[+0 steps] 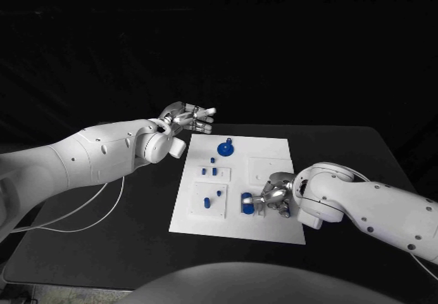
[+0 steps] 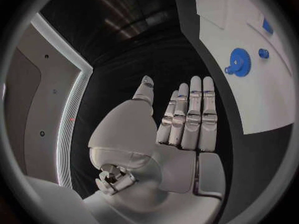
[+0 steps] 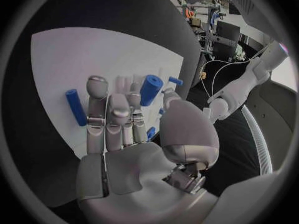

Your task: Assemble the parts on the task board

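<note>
At the middle of the black table (image 1: 365, 152), the flat white task board (image 1: 274, 152) carries small blue plastic parts, a toothed gear (image 1: 225, 149) at its 12 o'clock end. The silver right hand (image 1: 275, 197) pinches a stubby blue cylinder (image 3: 151, 89) over the board's 5 o'clock area, beside a slim blue peg (image 3: 76, 107). The left hand (image 1: 185, 119) hovers empty, fingers straight, off the 11 o'clock corner.

Parts (image 1: 225, 149) on board (image 1: 274, 183), mid-table (image 1: 109, 253)

black table (image 1: 109, 253), white cable (image 1: 91, 218) on it, left side
</note>
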`<act>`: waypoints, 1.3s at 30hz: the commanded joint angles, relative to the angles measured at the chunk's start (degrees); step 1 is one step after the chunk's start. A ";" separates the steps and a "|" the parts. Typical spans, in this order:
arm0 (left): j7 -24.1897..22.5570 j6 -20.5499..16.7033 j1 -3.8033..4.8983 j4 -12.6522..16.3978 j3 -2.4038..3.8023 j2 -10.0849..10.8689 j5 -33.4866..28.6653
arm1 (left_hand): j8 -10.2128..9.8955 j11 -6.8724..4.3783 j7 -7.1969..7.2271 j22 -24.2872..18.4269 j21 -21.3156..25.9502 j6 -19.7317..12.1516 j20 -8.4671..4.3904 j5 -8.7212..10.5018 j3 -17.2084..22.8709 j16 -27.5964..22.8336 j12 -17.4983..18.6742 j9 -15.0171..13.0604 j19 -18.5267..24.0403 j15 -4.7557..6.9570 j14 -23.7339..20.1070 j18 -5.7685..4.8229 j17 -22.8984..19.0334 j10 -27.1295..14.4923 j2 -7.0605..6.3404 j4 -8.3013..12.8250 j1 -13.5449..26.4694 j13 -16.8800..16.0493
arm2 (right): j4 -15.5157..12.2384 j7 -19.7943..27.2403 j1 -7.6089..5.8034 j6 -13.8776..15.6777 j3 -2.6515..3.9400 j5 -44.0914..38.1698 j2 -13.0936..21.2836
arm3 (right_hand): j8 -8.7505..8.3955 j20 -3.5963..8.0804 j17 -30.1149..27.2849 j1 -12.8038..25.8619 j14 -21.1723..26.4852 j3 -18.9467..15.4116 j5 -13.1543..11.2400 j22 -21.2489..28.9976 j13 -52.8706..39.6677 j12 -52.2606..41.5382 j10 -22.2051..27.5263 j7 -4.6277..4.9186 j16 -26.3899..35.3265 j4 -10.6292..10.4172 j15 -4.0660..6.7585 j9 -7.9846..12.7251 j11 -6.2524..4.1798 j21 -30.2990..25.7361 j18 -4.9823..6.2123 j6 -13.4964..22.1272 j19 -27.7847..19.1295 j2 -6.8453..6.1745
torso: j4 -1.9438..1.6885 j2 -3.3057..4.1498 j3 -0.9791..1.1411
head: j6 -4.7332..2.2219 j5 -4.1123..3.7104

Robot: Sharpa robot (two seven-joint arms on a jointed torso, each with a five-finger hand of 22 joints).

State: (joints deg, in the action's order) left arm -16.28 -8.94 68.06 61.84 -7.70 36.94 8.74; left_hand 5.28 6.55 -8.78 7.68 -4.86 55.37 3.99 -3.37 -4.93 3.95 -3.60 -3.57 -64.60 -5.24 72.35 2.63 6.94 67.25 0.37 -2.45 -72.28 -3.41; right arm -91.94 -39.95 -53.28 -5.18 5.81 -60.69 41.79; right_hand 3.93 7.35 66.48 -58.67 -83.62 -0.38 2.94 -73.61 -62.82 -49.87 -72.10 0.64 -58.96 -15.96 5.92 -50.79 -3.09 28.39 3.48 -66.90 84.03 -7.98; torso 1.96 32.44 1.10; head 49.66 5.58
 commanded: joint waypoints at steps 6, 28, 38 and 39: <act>-0.17 0.99 -0.03 -0.11 0.04 0.12 0.32 | 0.23 0.17 -0.01 -0.07 -0.06 -0.55 0.18 0.29 -0.07 -0.24 -0.19 -0.08 0.41 0.09 -0.42 -0.07 0.01 -0.37 0.03 -0.32 0.49 -0.08 | -2.48 -2.10 0.06 -0.72 0.72 -1.03 2.11 | -0.21 0.25 -0.03 -0.84 -0.25 -0.56 -0.06 -0.04 0.02 -0.02 -0.37 -0.06 0.15 0.29 0.34 -0.20 -0.05 0.32 -0.11 -0.58 2.61 0.52 | -0.05 0.01 -0.01 | -0.01 0.13; 0.02 1.55 -0.04 -0.43 0.02 0.13 0.64 | 0.25 0.14 0.01 -0.22 -0.12 -0.55 0.16 0.31 0.18 -0.24 -0.20 -0.08 0.37 0.11 -0.37 -0.08 0.02 -0.29 -0.11 -0.73 0.55 -0.09 | -3.37 -0.62 0.55 -4.04 0.99 3.47 3.73 | -0.24 0.36 -0.55 -2.40 -0.12 -2.04 36.92 0.01 1.23 0.73 0.46 -0.56 0.26 16.88 0.53 2.93 -0.45 -0.19 -0.28 -0.48 2.54 5.88 | -0.11 0.01 -0.07 | 0.27 0.50; 0.07 1.62 -0.04 -0.43 0.01 0.08 0.64 | 0.26 0.15 0.01 -0.29 -0.15 -0.54 0.16 0.31 0.14 -0.24 -0.20 -0.08 0.38 0.11 -0.38 -0.09 0.02 -0.32 0.02 -0.80 0.54 -0.09 | -2.60 -0.65 1.02 -2.72 0.98 2.92 2.77 | -0.23 0.40 -0.50 -1.48 -0.14 -1.26 35.53 -0.10 1.12 0.45 0.25 -0.69 0.16 17.71 0.59 2.49 -0.52 -0.08 -0.30 -0.80 2.56 6.35 | -0.14 0.04 -0.04 | 0.34 0.61; 0.08 1.62 -0.04 -0.43 0.01 0.09 0.64 | 0.26 0.15 0.01 -0.29 -0.15 -0.54 0.16 0.31 0.14 -0.24 -0.20 -0.08 0.38 0.11 -0.38 -0.09 0.02 -0.32 0.02 -0.80 0.54 -0.09 | -2.52 -0.67 1.07 -2.56 0.98 2.85 2.66 | -0.22 0.41 -0.50 -1.47 -0.14 -1.25 35.51 -0.10 1.12 0.45 0.25 -0.70 0.16 17.71 0.59 2.48 -0.52 -0.07 -0.30 -0.81 2.56 6.36 | -0.14 0.04 -0.04 | 0.34 0.59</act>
State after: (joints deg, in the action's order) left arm -15.95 -8.18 68.06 61.34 -7.73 37.13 9.25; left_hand 5.28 6.55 -8.79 7.44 -4.86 55.37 3.99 -3.37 -4.74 3.95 -3.60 -3.57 -64.60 -5.24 72.36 2.63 6.94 67.26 0.30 -2.94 -72.22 -3.41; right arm -94.53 -40.03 -52.31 -7.70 6.79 -57.90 44.56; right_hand 3.94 7.35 66.00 -60.76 -83.83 -1.79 38.61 -73.66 -61.64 -49.21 -71.98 0.23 -58.96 1.43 6.13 -48.26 -3.39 28.38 3.49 -67.60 84.03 -1.66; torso 1.83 32.47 1.04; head 49.99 6.16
